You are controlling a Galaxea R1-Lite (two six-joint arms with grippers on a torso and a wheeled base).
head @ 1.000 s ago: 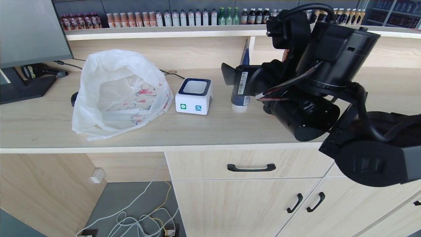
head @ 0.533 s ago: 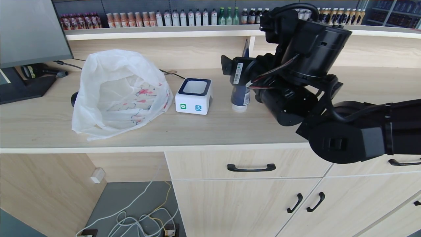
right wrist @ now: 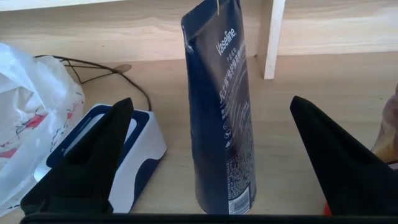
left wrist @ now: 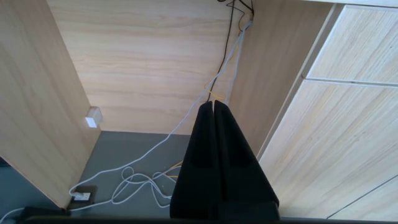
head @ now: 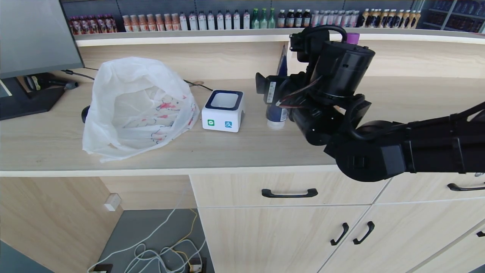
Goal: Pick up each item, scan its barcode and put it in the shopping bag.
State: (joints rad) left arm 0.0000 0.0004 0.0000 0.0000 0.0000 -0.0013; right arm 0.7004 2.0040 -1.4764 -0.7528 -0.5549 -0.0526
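One tube upright | one scanner | one shopping bag

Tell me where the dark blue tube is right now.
The dark blue tube stands cap-down on the counter, just right of the white scanner in the head view, facing the open right end effector.

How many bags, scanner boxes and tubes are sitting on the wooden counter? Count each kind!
White crinkly plastic shopping bag: 1
White-and-navy square scanner box: 1
Dark blue plastic tube standing on its cap: 1
Total: 3
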